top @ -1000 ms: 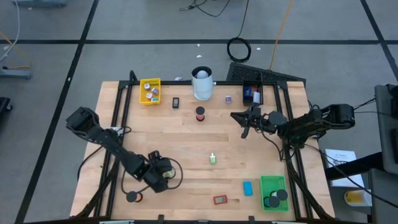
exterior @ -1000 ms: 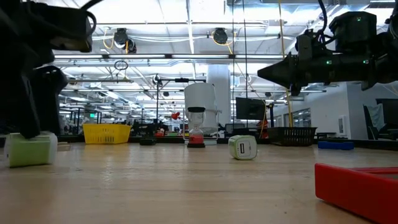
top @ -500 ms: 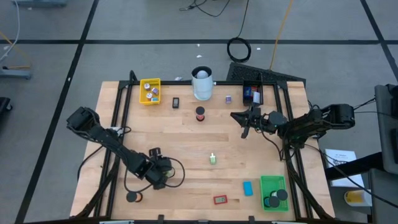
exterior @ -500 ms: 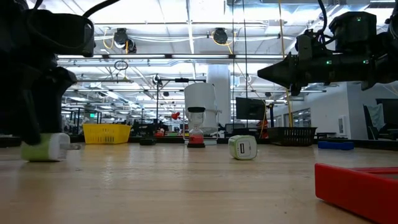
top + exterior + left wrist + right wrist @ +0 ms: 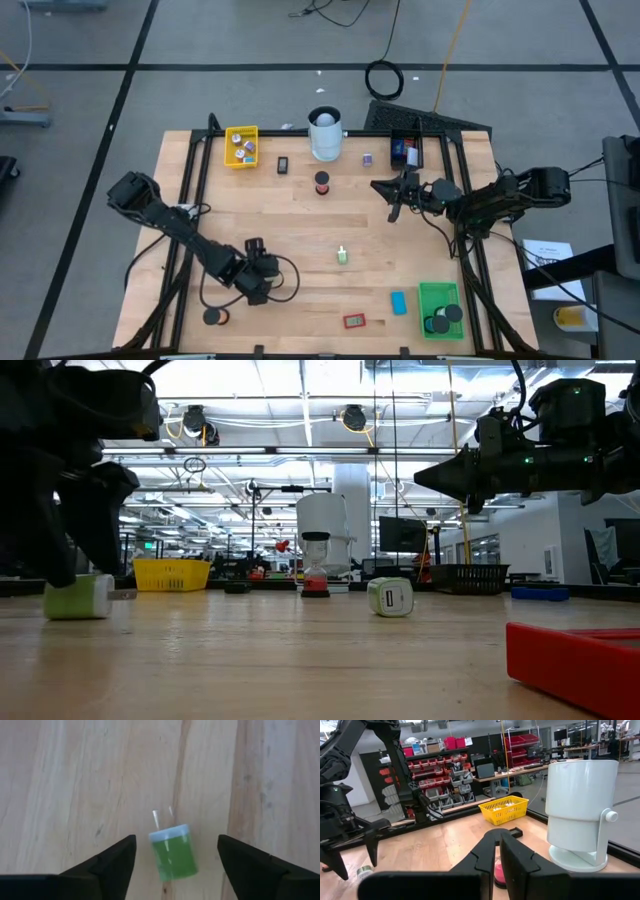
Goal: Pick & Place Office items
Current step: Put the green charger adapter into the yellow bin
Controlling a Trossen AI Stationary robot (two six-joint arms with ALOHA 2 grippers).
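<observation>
A small green plug-like piece with a white cap and two prongs (image 5: 172,854) lies on its side on the wooden table (image 5: 300,225), also seen in the low view (image 5: 78,597). My left gripper (image 5: 176,840) hangs over it near the table's front left (image 5: 255,280), pointing down. It is open, one finger on each side of the piece, with clear gaps. My right gripper (image 5: 392,195) is shut on nothing and held level above the table's far right (image 5: 497,855). Other office items lie scattered: a green-white piece (image 5: 342,255), a blue block (image 5: 398,302), a red piece (image 5: 354,321).
A yellow tray (image 5: 241,146), a tall white cylinder (image 5: 325,134) and a black tray (image 5: 405,150) stand along the far edge. A green tray (image 5: 440,309) holding black discs sits at the front right. A red hourglass-shaped piece (image 5: 322,183) and a black disc (image 5: 213,316) are also on the table.
My left gripper has rolled about its own pointing line while staying over the same spot. The green piece has slid a little along the table and turned, so that its prongs now show in the low view.
</observation>
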